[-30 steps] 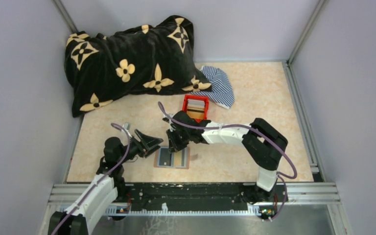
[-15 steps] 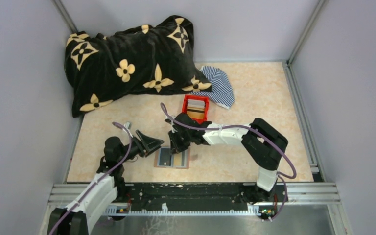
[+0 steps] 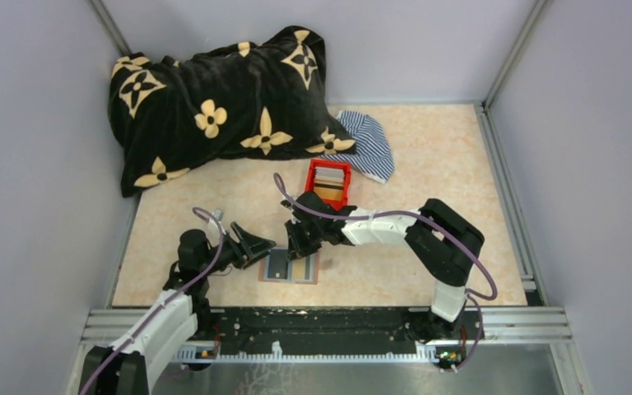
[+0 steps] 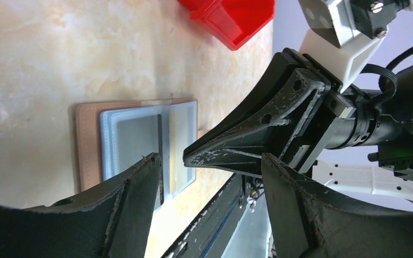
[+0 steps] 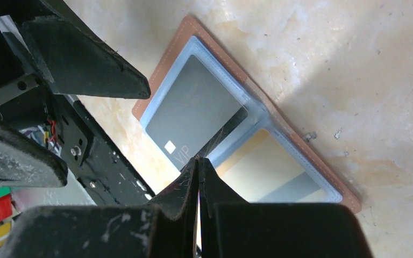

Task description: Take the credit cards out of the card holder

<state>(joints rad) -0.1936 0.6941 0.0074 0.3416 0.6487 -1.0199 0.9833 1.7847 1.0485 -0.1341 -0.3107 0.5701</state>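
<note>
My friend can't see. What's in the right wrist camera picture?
An open brown card holder lies flat on a beige table, a grey card marked VIP in one clear pocket and a tan card in the other. The right gripper, shut, points at its fold; the left gripper is open beside it.

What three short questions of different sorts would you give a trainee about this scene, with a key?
1. True or false: the left gripper is shut on the grey card.
2. Choose one. Where on the open card holder do the tips of the shut right gripper stand? A: at its left rim. B: at its middle fold. C: at its right rim.
3. Fill in: the word printed on the grey card is ___.

Key: 1 false, since the left gripper is open and holds nothing. 2 B. 3 VIP.
</note>
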